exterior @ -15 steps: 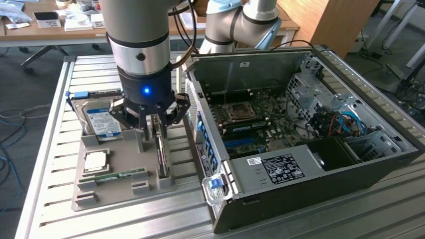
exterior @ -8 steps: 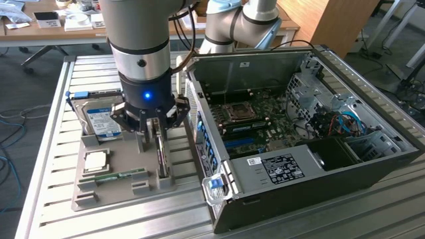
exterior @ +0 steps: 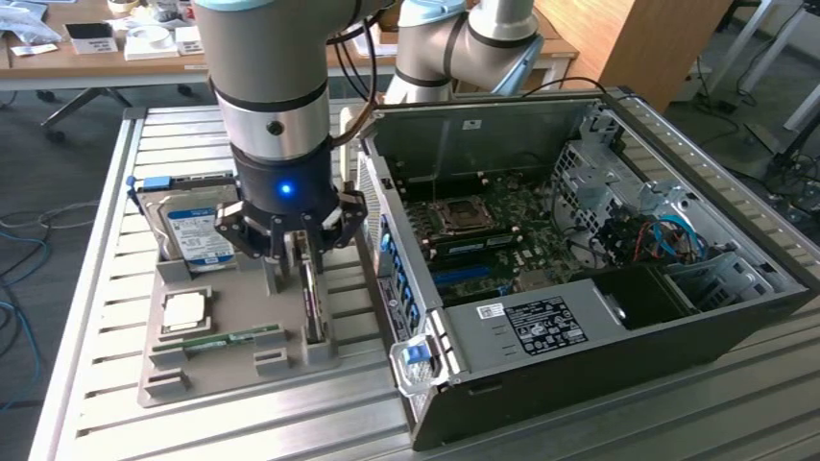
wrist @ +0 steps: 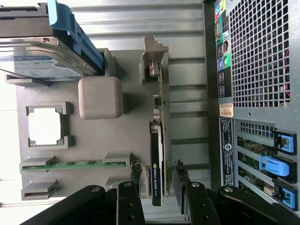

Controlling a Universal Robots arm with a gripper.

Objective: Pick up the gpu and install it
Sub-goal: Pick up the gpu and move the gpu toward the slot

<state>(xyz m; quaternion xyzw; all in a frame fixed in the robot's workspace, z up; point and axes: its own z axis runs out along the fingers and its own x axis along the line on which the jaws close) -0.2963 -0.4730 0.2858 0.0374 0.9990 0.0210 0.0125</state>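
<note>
The gpu (exterior: 311,305) stands on its edge in a slot of the grey holder tray (exterior: 218,376), beside the open computer case (exterior: 577,288). In the wrist view the gpu (wrist: 157,154) shows a green board and a black shroud. My gripper (exterior: 298,274) hangs right above the card's near end. Seen from the wrist, the gripper (wrist: 157,167) is open, one finger (wrist: 136,171) on each side of the card with a small gap to it. Nothing is held.
On the same tray (wrist: 93,145) sit a hard drive (exterior: 192,230) with a blue-white label, a processor chip (exterior: 183,309) and a narrow green memory stick (exterior: 230,338). The case's rear panel (wrist: 253,70) stands close beside the tray. The case's motherboard (exterior: 494,235) lies exposed.
</note>
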